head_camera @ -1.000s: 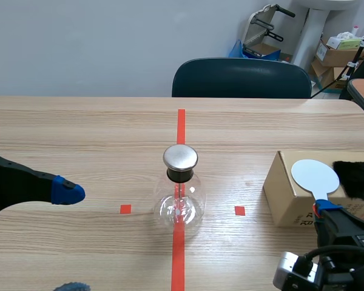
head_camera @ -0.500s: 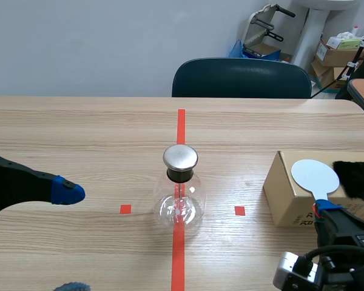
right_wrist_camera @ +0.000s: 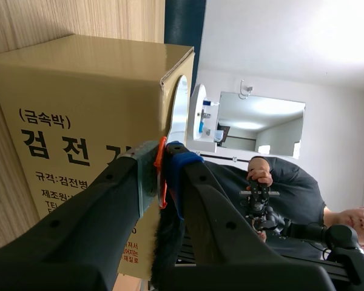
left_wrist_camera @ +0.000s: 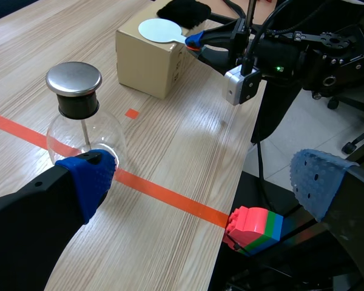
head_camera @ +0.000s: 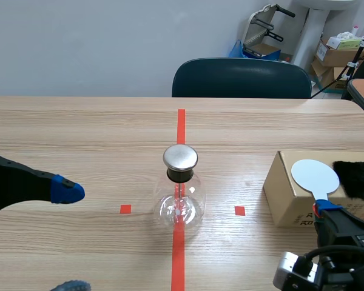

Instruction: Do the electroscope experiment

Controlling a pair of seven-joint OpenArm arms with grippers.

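The electroscope, a round glass flask (head_camera: pixel 181 205) with a metal cap (head_camera: pixel 181 157), stands on the red tape line mid-table. In the left wrist view the flask (left_wrist_camera: pixel 79 121) is just ahead of my left finger. My left gripper (head_camera: pixel 70 239) (left_wrist_camera: pixel 203 182) is open and holds nothing, left of the flask. A white round paddle (head_camera: pixel 315 176) (left_wrist_camera: pixel 158 28) lies on the cardboard box (head_camera: pixel 288 200) beside a black fur pad (head_camera: pixel 355 179). My right gripper (head_camera: pixel 324 210) (right_wrist_camera: pixel 162 159) is shut on the paddle's orange handle (right_wrist_camera: pixel 160 176) at the box's near edge.
A dark chair (head_camera: pixel 241 77) stands behind the table's far edge. A stack of coloured toy bricks (left_wrist_camera: pixel 255 225) sits below the table's near edge. The box (right_wrist_camera: pixel 79 109) fills the table's right side.
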